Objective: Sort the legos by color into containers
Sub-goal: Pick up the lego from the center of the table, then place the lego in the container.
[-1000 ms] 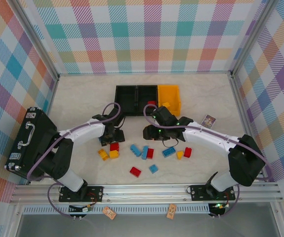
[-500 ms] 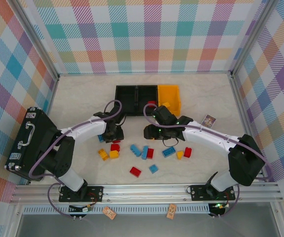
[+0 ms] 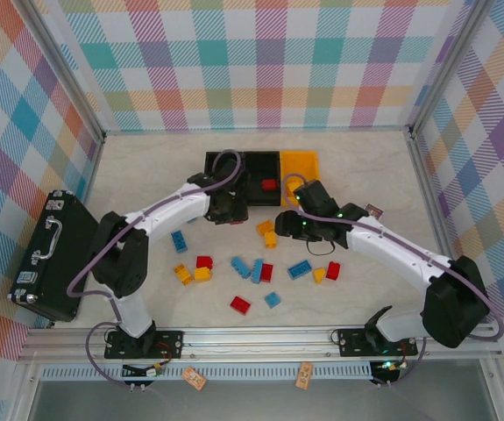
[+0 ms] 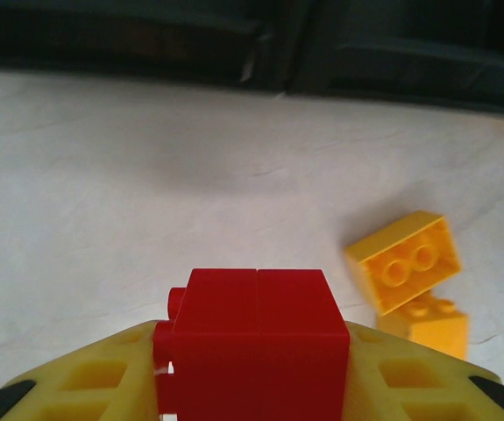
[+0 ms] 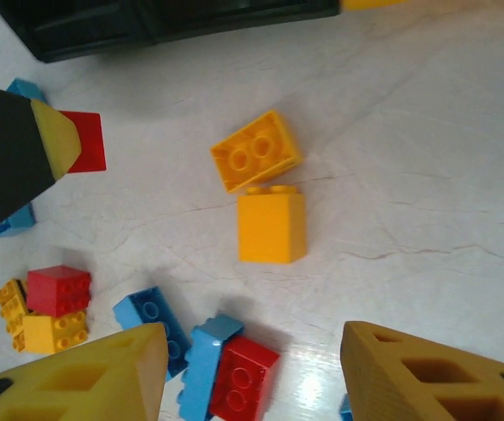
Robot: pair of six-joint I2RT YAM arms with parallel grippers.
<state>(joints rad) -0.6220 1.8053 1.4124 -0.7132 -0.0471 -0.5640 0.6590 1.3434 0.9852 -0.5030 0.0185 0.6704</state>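
Though they hold little yet, bins (image 3: 260, 155): three joined open plastic bins in a row, two black, one yellow-orange; one red studded brick (image 3: 270, 185) lies in the middle one.
Left gripper (image 4: 252, 377): clamped on a red plastic brick (image 4: 256, 338), just short of the row's near wall.
Right gripper (image 5: 252, 368): jaws apart, empty, above two yellow-orange bricks (image 5: 271, 226) just before the row.
Loose bricks (image 3: 252, 268): a dozen-odd, red, blue and yellow, farther before the row; most of the sorting looks undone.

L arm (image 3: 166, 213), R arm (image 3: 383, 248) extended fwd; L jaws clamped, R jaws apart.
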